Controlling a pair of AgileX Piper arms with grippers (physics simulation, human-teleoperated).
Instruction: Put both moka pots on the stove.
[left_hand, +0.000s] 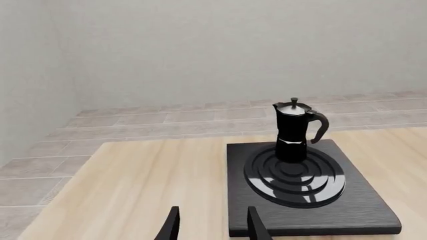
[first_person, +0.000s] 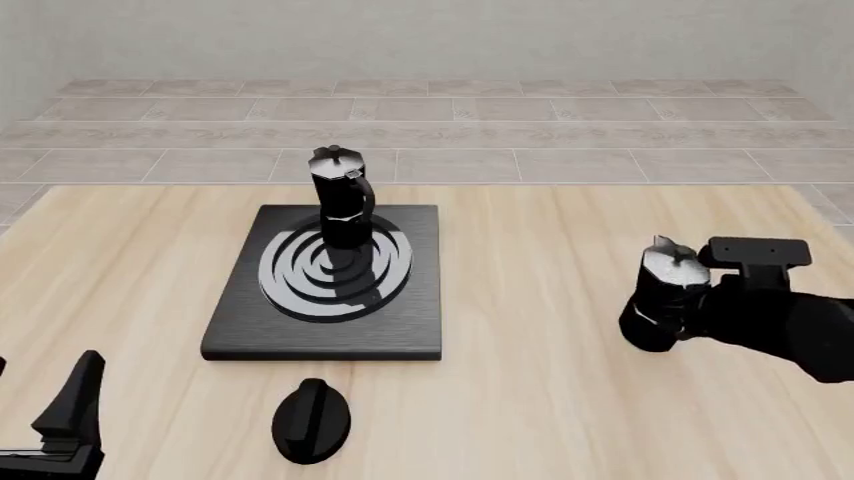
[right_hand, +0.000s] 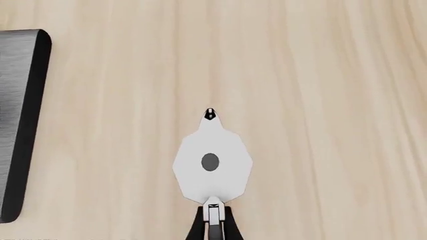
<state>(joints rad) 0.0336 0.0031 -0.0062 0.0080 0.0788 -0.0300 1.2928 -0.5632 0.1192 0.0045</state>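
One moka pot stands upright on the far part of the stove's ring burner; it also shows in the left wrist view. The stove is a black slab left of centre and shows in the left wrist view. The second moka pot is upright at the right, well off the stove. My right gripper is shut on its handle. The right wrist view looks straight down on its silver lid, with the fingers either side of the handle. My left gripper is open and empty, near the table's front left.
A black teardrop-shaped knob lies on the wooden table just in front of the stove. The stove's edge shows at the side of the right wrist view. Bare wood lies between the stove and the held pot. A tiled floor and grey wall lie beyond the table.
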